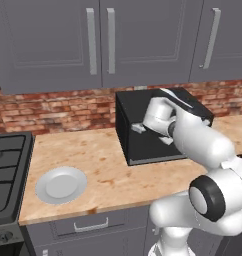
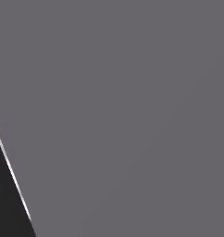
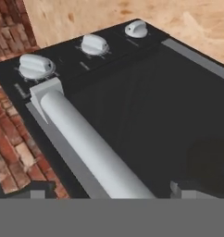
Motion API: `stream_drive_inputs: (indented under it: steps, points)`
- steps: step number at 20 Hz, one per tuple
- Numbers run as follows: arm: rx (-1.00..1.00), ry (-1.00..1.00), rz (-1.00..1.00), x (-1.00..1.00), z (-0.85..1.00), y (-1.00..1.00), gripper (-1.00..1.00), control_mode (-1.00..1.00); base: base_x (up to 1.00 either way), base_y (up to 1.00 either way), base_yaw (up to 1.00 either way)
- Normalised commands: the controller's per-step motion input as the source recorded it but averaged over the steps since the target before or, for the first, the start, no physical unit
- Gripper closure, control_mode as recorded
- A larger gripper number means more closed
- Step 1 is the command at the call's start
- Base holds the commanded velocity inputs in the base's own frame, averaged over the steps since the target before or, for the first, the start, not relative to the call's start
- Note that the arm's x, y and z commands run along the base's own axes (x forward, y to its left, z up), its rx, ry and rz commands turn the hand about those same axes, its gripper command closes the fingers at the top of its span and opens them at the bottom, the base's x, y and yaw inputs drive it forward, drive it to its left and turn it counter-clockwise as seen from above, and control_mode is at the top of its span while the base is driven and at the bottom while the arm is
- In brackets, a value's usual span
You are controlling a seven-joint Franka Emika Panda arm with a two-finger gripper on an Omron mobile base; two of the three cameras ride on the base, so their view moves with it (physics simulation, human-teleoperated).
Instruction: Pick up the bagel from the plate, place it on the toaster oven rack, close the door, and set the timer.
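The black toaster oven (image 1: 158, 125) stands on the counter against the brick wall. Its door (image 3: 151, 115) looks shut, flush with the knob panel, and the long silver bar handle (image 3: 86, 139) runs across it. My gripper (image 3: 109, 191) hangs open right in front of the door, its fingertips (image 3: 37, 193) set wide to either side of the handle's end and holding nothing. From the left base, the gripper (image 1: 152, 135) sits at the oven's front. The round light-grey plate (image 1: 60, 184) lies bare at the counter's left. The bagel and the toaster oven rack are hidden.
Three white knobs (image 3: 93, 44) sit in a row beside the door. A stove (image 1: 8, 170) borders the counter on the left, and grey wall cabinets (image 1: 100, 40) hang above. A flat grey surface (image 2: 132, 115) is close before the right base camera.
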Motion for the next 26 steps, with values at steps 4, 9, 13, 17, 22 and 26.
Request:
stream_drive_inputs:
  steps: [4,9,13,17,22,26]
  points:
    - [0.0,0.32,-0.03,0.0,0.77,0.14,-1.0,-1.0,0.0,0.0,0.0]
    - [0.0,0.34,-0.04,0.0,0.57,0.0,-1.0,-1.0,0.0,0.0,0.0]
    - [-0.04,0.26,-0.06,0.0,0.61,0.0,-1.0,-1.0,0.0,0.0,0.0]
    - [-0.07,0.25,-0.06,0.0,0.52,0.0,-1.0,-1.0,0.0,0.0,0.0]
    - [-0.07,0.25,-0.02,-0.04,0.42,-0.02,-1.0,-1.0,0.0,0.0,0.0]
    - [-0.09,0.24,0.0,-0.02,0.35,-0.2,-1.0,-1.0,0.0,0.0,0.0]
